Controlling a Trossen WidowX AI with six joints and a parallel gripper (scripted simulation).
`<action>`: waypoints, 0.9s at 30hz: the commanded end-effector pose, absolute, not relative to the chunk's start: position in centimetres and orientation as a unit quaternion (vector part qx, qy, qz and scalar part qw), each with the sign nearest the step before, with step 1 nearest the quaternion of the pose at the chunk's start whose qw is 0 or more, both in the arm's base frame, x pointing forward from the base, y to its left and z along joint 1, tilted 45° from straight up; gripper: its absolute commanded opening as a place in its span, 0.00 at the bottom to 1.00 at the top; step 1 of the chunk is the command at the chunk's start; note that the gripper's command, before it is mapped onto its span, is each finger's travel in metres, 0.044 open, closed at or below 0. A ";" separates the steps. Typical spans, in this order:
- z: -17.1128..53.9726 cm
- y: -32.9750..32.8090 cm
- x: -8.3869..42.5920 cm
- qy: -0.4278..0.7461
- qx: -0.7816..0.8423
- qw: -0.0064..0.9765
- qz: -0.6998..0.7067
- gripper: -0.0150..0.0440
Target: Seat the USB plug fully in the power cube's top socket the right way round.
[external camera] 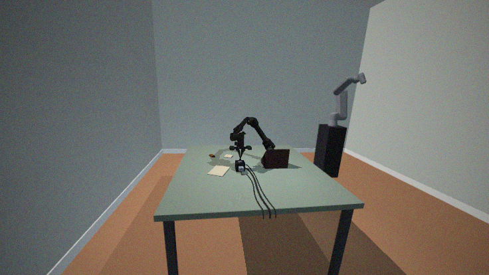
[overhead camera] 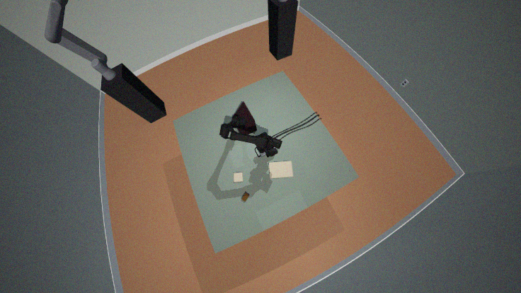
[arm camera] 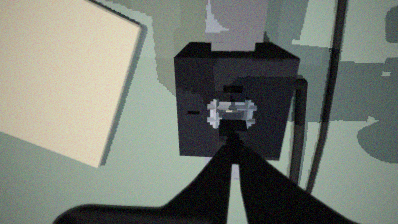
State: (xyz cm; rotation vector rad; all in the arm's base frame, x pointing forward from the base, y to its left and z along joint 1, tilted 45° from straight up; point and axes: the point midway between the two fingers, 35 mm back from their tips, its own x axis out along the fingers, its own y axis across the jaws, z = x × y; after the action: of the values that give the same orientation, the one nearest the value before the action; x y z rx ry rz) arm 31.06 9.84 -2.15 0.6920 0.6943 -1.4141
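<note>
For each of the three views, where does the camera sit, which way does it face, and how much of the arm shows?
Top: high overhead, looking down on the table; the whole arm shows.
Exterior: in the room beyond the table's cable end, facing the arm and back wall; the whole arm shows.
Wrist: on the arm, looking down at the power cube; only the gripper, shut on the USB plug, shows.
Shared: all three show the cream sheet beside the cube.
</note>
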 end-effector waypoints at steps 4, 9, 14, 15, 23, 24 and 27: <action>-2.3 9.8 31.0 0.308 0.303 0.653 -0.622 0.25; -2.3 9.7 31.0 0.308 0.303 0.653 -0.622 0.25; -2.3 9.7 31.0 0.308 0.303 0.653 -0.622 0.25; -2.4 9.7 31.0 0.308 0.303 0.653 -0.622 0.25; -2.4 9.6 31.1 0.307 0.303 0.653 -0.622 0.25; -2.4 9.6 31.1 0.307 0.303 0.653 -0.622 0.25; -2.5 9.6 31.1 0.307 0.303 0.653 -0.622 0.25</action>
State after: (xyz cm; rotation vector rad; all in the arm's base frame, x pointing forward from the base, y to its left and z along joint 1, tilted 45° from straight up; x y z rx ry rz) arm 31.05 9.63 -2.40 0.6929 0.6960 -1.4148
